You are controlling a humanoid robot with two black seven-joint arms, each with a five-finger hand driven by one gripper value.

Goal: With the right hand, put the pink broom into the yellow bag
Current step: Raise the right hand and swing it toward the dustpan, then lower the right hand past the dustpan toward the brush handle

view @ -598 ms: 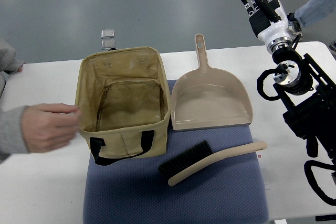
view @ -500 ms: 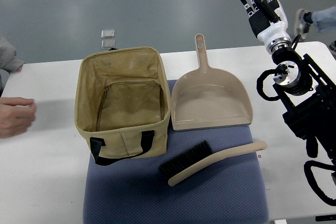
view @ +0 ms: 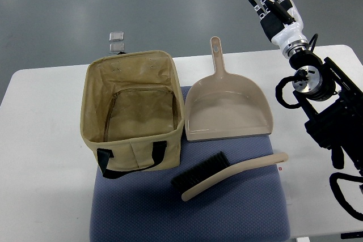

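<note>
The right hand [view: 272, 5] hung spread and empty, far from the pale pink, black-bristled plastic broom [view: 227, 175]; its long handle might catch the open yellow fabric bag's [view: 131, 111] rim.

The blue mat [view: 227, 208] runs off the bottom edge of the picture, so its near end cannot be seen, and the yellow bag [view: 133, 111] covers its back left corner. Right of the mat, the right arm [view: 334, 123] is cut off by the right edge. Behind the bag, 2 small shiny squares [view: 117, 40] lie on the floor, too small to tell what they are. The dustpan [view: 227, 109] hides part of the mat's back edge. The table [view: 39, 140] is cut off at the bottom too.
</note>
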